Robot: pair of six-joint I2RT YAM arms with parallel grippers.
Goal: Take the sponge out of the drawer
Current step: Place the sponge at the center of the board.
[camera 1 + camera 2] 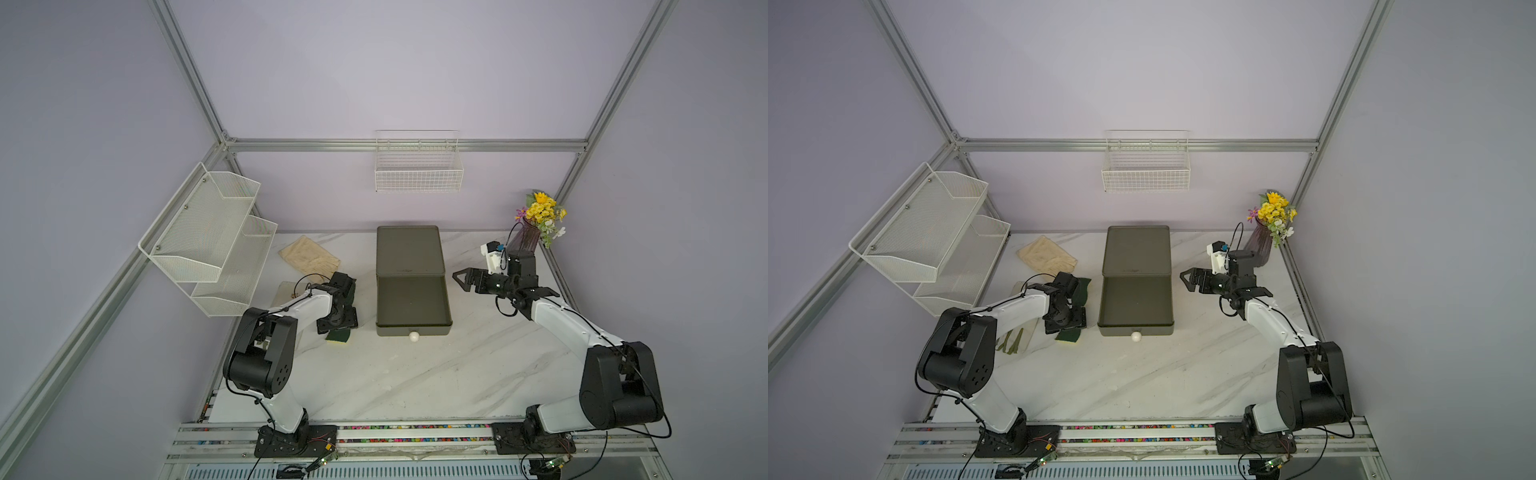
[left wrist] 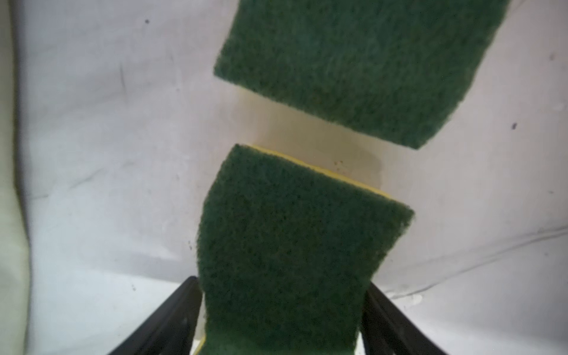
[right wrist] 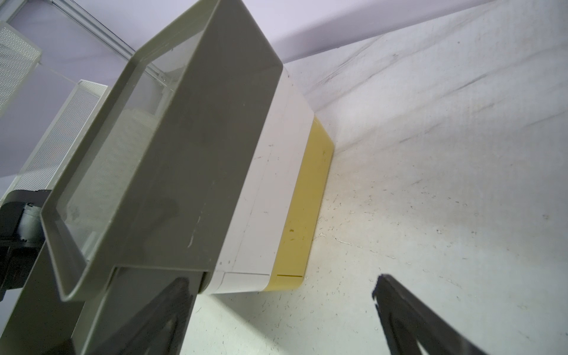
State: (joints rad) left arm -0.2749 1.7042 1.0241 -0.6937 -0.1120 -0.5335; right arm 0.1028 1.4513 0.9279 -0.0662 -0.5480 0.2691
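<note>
The sponge (image 1: 337,337) (image 1: 1068,337), green on top with a yellow edge, lies on the marble table to the left of the drawer. My left gripper (image 1: 338,322) points down over it. In the left wrist view the sponge (image 2: 292,230) sits between the black fingers (image 2: 172,316), with thin slivers of table showing on both sides, so the left gripper (image 2: 281,281) is open around it. The olive drawer (image 1: 413,305) (image 3: 172,153) is pulled out and nothing shows in it. My right gripper (image 1: 459,279) (image 3: 279,279) hangs open and empty to the right of the drawer.
A second green pad (image 2: 353,61) (image 1: 1084,286) lies just beyond the sponge. Behind the left arm are a beige cloth (image 1: 309,255) and a white mesh shelf (image 1: 216,237). A wire basket (image 1: 419,174) hangs on the back wall. A flower vase (image 1: 536,224) stands back right.
</note>
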